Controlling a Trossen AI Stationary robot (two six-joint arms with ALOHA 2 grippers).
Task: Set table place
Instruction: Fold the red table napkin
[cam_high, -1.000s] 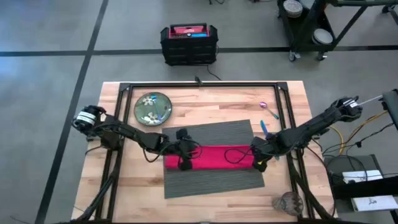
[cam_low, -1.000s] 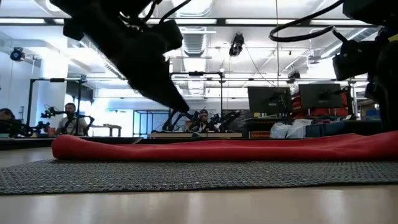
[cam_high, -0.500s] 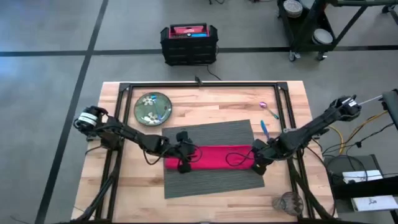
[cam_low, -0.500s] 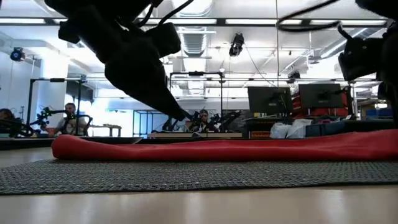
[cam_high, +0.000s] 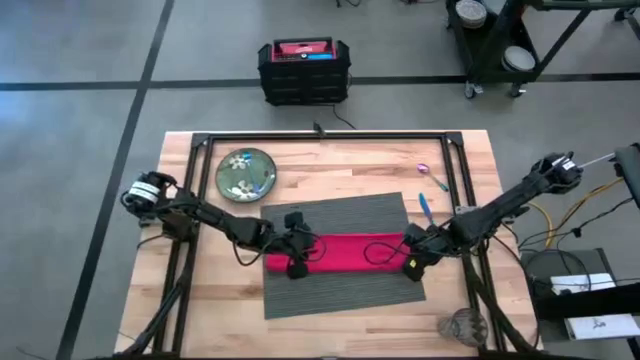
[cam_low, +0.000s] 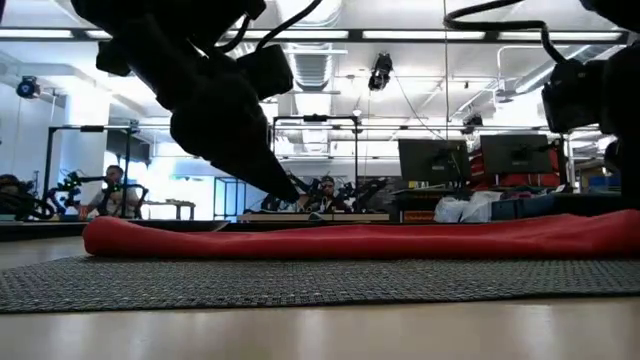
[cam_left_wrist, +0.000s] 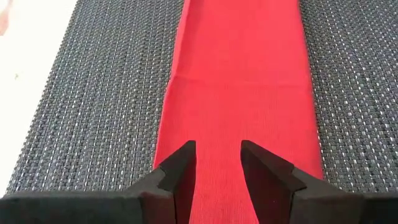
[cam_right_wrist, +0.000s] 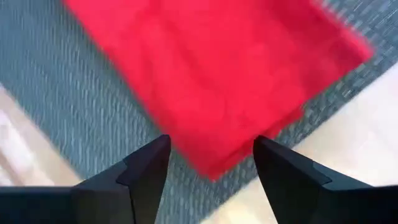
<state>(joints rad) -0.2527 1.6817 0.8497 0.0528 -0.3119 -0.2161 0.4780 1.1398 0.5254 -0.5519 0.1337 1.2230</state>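
While the wooden surface (cam_high: 330, 165) carries everything, the grey placemat (cam_high: 340, 290) lies at its middle with the red napkin (cam_high: 345, 250) stretched lengthwise across it. Judging by this, napkin-laying is the step in hand. Left gripper (cam_left_wrist: 217, 165) hovers over one napkin end, jaws narrowly parted and empty; right gripper (cam_right_wrist: 211, 155) hangs above the other end, jaws wide (also empty). Next likely comes lowering both grippers onto the two napkin ends to grasp the napkin.
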